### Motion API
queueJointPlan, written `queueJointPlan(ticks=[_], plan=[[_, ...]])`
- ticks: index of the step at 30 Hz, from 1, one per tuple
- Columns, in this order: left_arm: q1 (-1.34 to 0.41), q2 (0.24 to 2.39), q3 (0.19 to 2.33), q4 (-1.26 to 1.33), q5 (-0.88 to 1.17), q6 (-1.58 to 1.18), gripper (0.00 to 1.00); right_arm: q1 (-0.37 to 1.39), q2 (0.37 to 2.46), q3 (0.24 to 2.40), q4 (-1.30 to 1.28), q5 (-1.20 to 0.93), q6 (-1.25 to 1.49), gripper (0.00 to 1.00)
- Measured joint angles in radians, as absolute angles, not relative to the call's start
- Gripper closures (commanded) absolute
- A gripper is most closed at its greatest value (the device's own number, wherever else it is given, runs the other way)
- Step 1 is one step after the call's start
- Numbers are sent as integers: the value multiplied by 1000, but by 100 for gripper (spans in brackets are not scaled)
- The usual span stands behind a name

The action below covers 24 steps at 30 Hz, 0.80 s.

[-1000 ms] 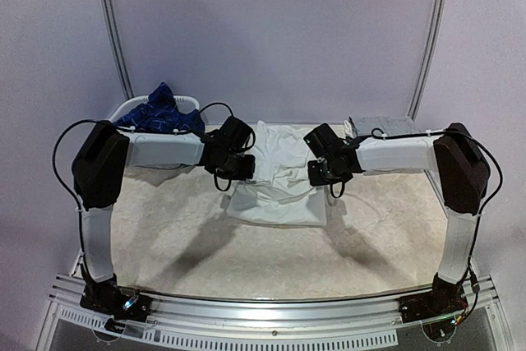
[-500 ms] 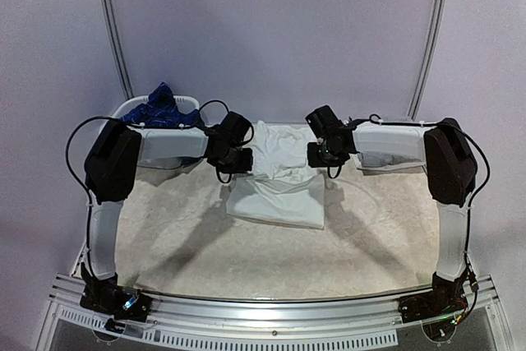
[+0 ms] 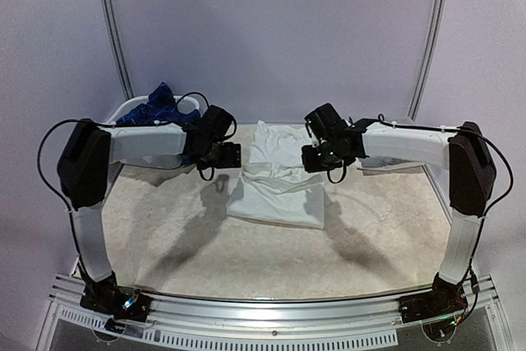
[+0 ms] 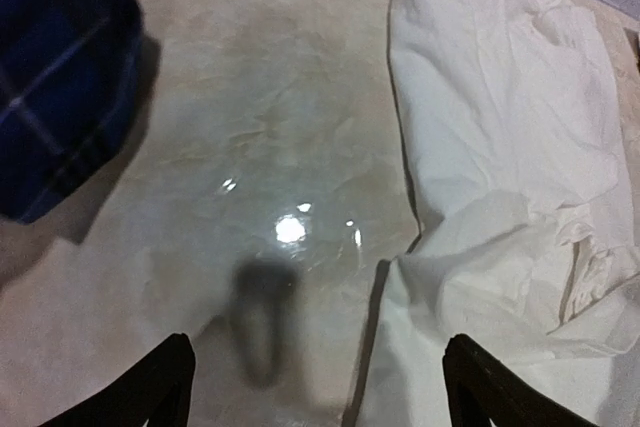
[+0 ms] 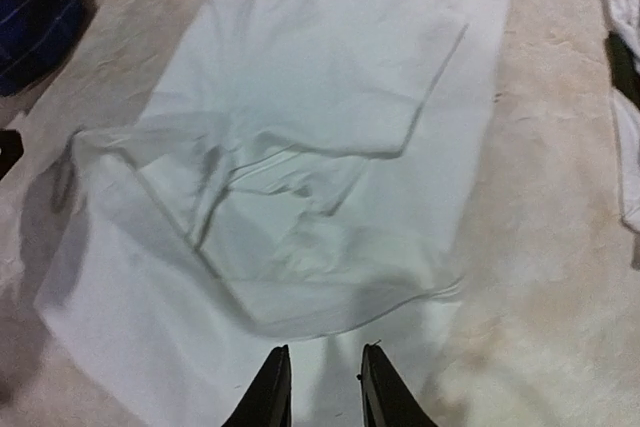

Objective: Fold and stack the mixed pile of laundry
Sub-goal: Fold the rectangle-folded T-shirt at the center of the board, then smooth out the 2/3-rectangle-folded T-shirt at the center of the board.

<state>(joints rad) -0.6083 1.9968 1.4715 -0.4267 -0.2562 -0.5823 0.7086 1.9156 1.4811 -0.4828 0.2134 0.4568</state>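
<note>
A white shirt lies from the table's (image 3: 164, 232) middle to its far edge. Left gripper (image 4: 318, 352) spread wide, empty. Right gripper (image 5: 324, 355) narrowly parted, empty.

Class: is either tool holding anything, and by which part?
Nothing is held. The left tool is open beside the white cloth garment; the right tool hovers above it, empty.

Workspace surroundings
White oval basket (image 3: 125, 108) at upper left, at the far edge of a beige marbled table (image 3: 164, 240); metal rail (image 3: 271, 311) along the bottom; pale wall (image 3: 271, 30) above.
</note>
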Motion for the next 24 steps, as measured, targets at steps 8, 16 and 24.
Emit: queueJointPlan(ticks=[8,16,24], plan=[[-616,1659,1209,-365,-372,-560,14,863,1903,1465,-421,54,462,88],[-632,1499,974,-316,-374,-551,15,876,2032,1513,-401,-19,502,89],[-670,1417,921,-262,-363,-537,17,864,2175,1634,-469,35,513,89]])
